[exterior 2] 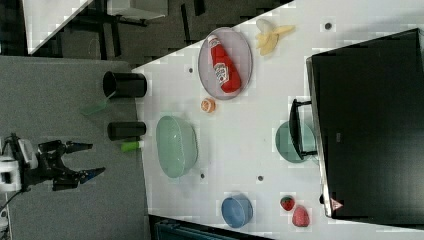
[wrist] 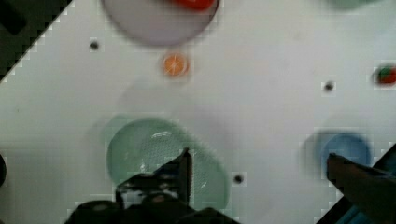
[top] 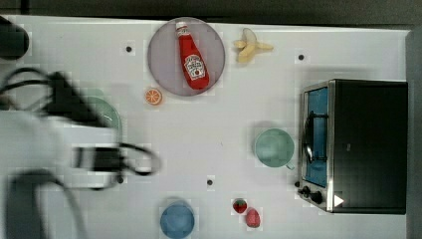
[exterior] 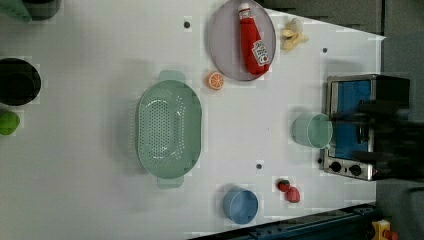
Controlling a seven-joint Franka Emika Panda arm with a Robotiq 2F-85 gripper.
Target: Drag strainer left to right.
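Observation:
The strainer (exterior: 169, 129) is a pale mint-green oval colander with small holes and a tab handle at each end. It rests on the white table at the left view's centre-left. In the top view my arm (top: 74, 149) covers most of the strainer (top: 108, 113). In the right view my gripper (exterior 2: 88, 160) hangs open, off the right view's left of the strainer (exterior 2: 176, 146) and apart from it. In the wrist view my gripper (wrist: 268, 172) is well above the table with nothing between its fingers, and one finger (wrist: 183, 170) overlaps the strainer (wrist: 159, 154).
A grey plate (top: 164, 55) holds a ketchup bottle (top: 191, 57), with an orange slice (top: 153, 96) and a banana (top: 251, 46) nearby. A teal mug (top: 273, 148) stands beside the toaster oven (top: 368, 144). A blue bowl (top: 176, 220) and two strawberries (top: 246, 211) lie at the top view's lower edge.

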